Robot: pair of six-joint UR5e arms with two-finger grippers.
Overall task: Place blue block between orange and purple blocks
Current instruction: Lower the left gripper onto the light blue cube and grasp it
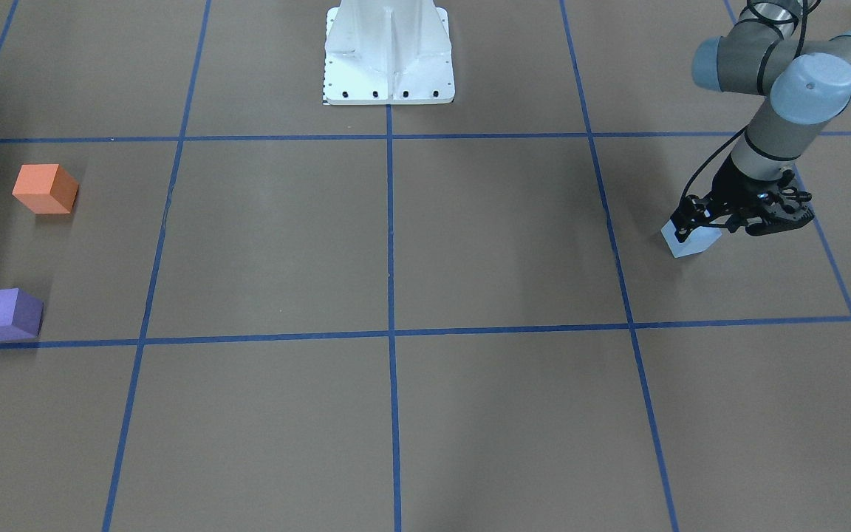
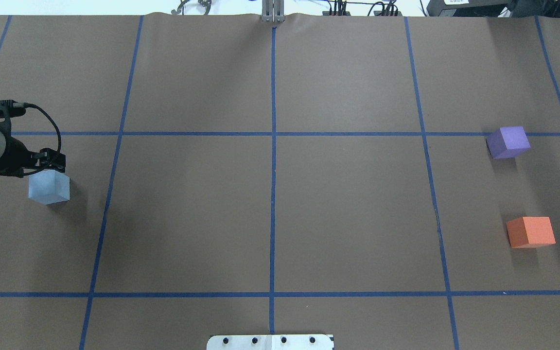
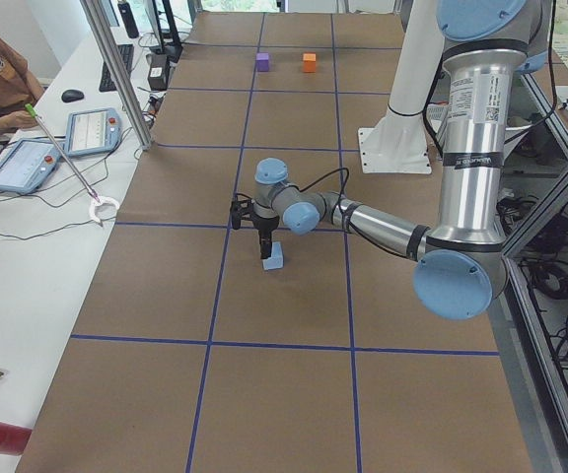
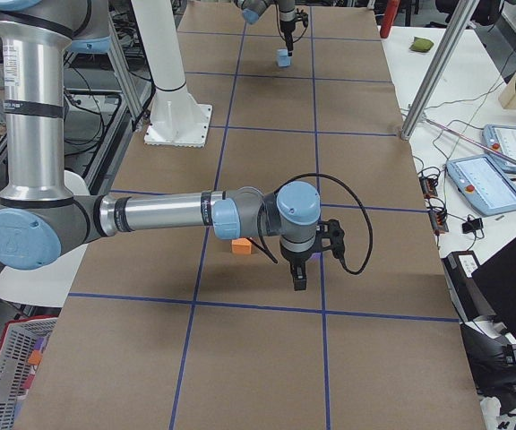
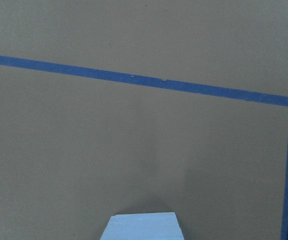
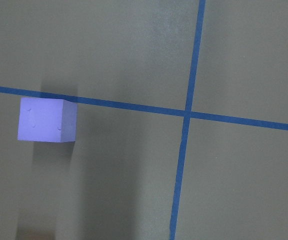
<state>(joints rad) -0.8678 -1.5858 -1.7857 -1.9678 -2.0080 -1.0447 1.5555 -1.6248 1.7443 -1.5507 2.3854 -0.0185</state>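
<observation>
Brown paper table (image 2: pixel 187 218) carried grid of blue tape lines (image 2: pixel 273 194); white side desk (image 3: pixel 28 256) with tablets (image 3: pixel 92 131) stood alongside. Left gripper (image 2: pixel 51 163) hung at far left, tips down right over blue block (image 2: pixel 49 187) resting on table; clenched or slack, could not tell. Purple block (image 2: pixel 507 142) and orange block (image 2: pixel 531 232) sat far right, well apart from blue block. Right gripper (image 4: pixel 299 278) hovered near orange block, grip unreadable.
</observation>
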